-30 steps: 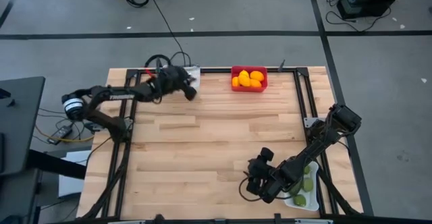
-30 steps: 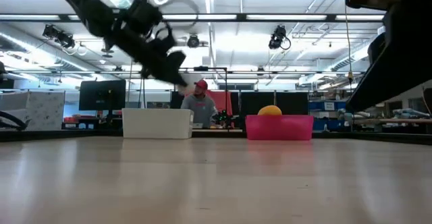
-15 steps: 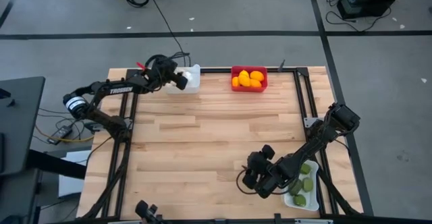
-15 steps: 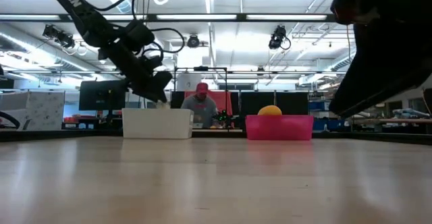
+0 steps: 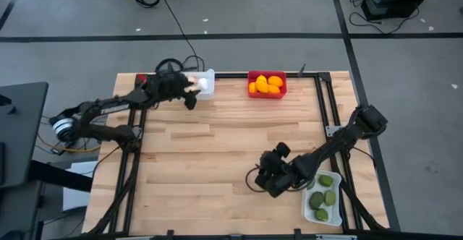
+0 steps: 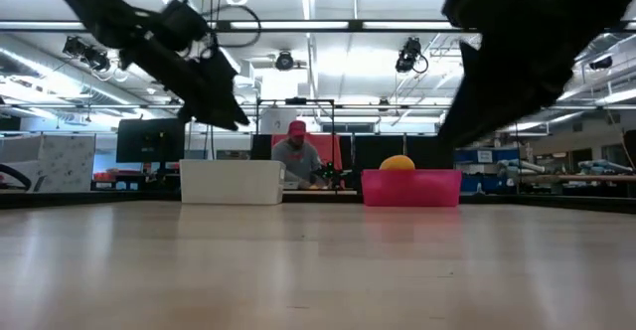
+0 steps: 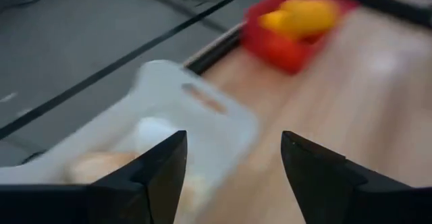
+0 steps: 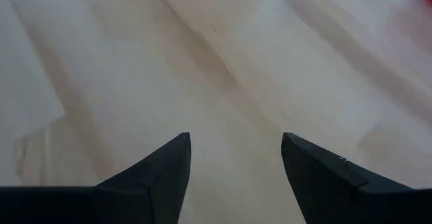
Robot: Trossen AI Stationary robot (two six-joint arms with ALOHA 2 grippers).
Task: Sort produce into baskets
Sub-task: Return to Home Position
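Currently left hand point(image 5: 187, 94) spread wide, empty, beside white basket point(image 5: 211, 76) with garlic bulbs point(image 5: 203, 84). Right hand point(image 5: 262, 181) wide too, empty, over bare counter point(image 5: 217, 153) next to the other white basket point(image 5: 304, 210) holding green fruits point(image 5: 330, 197). Citrus point(image 5: 265, 84) sits in red basket point(image 5: 268, 95).

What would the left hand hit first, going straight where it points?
Probably the white basket holding garlic, just ahead of the left hand; depth is unclear. The right hand waits over the table.
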